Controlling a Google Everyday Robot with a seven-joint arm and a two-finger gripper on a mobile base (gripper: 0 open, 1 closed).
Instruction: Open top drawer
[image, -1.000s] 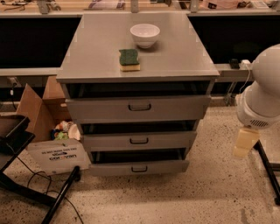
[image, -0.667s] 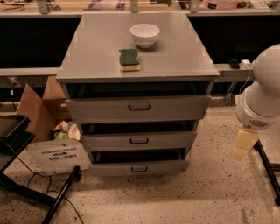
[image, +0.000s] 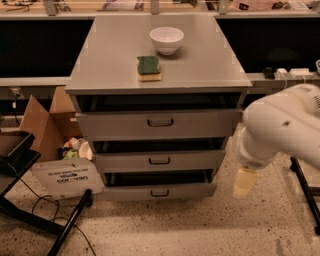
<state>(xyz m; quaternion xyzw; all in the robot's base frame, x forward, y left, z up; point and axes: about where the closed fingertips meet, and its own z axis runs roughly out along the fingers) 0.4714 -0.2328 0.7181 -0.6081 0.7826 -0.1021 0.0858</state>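
**Arm slides in toward the cabinet, top drawer untouched**

So the room: a speckled floor (image: 175, 232), dark benches along the far wall, and a grey cabinet top (image: 210, 65) in the middle. A white bowl (image: 166, 39) sits at its far side, with a green sponge (image: 149, 67) just nearer. On the left there's a cardboard box (image: 37, 125) with a white printed flap (image: 67, 177), and a black stand leg (image: 70, 220).

The top drawer (image: 110, 126) is right below the cabinet top, with a dark gap above its front and its little handle (image: 160, 122) dead centre. Two shorter drawers sit below it.

Compared with a second ago, the white arm (image: 282, 125) has swung left and lower. The gripper (image: 246, 182) now hangs over the floor just right of the lower drawers, touching nothing I can see. I honestly can't tell how open it is. Nothing else has budged.
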